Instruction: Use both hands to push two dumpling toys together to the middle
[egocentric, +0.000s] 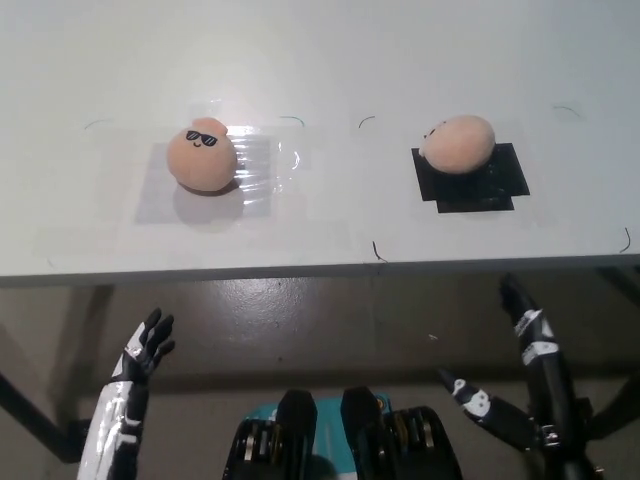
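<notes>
Nothing of the task is showing as done yet: the two dumplings are sitting well apart on the white table (320, 60), with bare tabletop between them.

The left dumpling (201, 158), the one with a sunglasses face, is resting on a clear plastic patch (255, 160), toward the table's left half and back from the near edge. The right dumpling (458, 143) is lying on a black square (480, 180), toward the table's right half and about as far back from that edge. Neither toy is touching the other or any hand.

Both hands are held higher than the table top, in front of the near edge and not over the top. The left hand (148, 345) is pointing upward with its fingers spread and holding nothing, roughly in line with the left dumpling. The right hand (525, 375) is also released, fingers apart and empty, in front of the table's right part, slightly outside the right dumpling.

By my reading, the whole job is still ahead: each hand is needing to move forward over the table edge, get to the outer side of its dumpling, and then sweep it inward toward the table's middle.
</notes>
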